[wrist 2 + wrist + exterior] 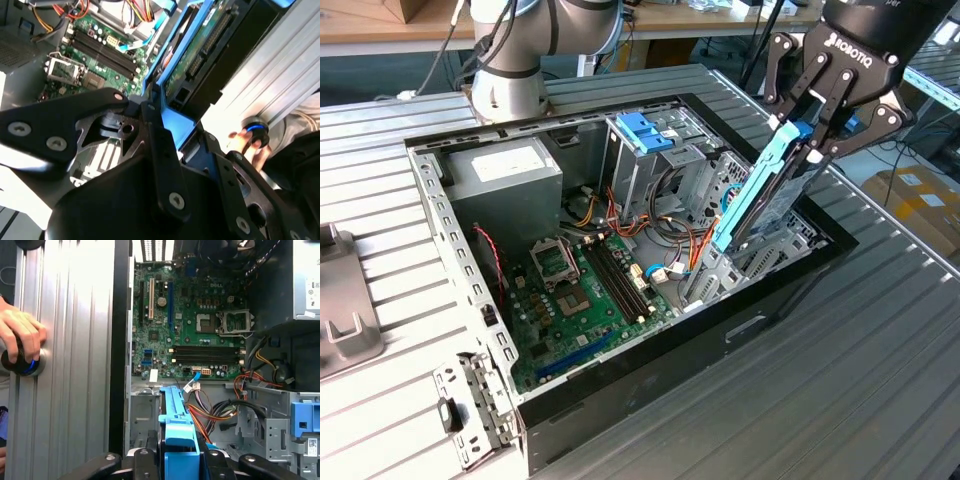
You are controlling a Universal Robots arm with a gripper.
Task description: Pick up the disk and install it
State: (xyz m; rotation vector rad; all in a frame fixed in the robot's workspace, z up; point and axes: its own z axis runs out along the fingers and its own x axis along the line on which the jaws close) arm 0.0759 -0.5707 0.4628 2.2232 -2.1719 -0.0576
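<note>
The disk [757, 203] is a flat drive framed by light blue carrier rails. It hangs tilted on edge over the open computer case [620, 372], at the case's end toward the exterior view's right. Its lower end dips among the metal bay walls and cables there. My gripper [808, 137] is shut on the disk's upper end, one black finger on each side. In the second wrist view the disk [199, 56] shows its green circuit side between the blue rails. In the first wrist view the blue rail of the disk [174, 432] sticks out from my gripper [177, 462] toward the motherboard.
Inside the case lie a green motherboard [588, 292], a grey power-supply box [506, 170], a metal drive cage with a blue bracket [645, 131], and loose orange and red cables [695, 250]. A person's hand [21, 335] rests on a knob on the ribbed table beside the case. A grey tray [340, 320] sits at the exterior view's left.
</note>
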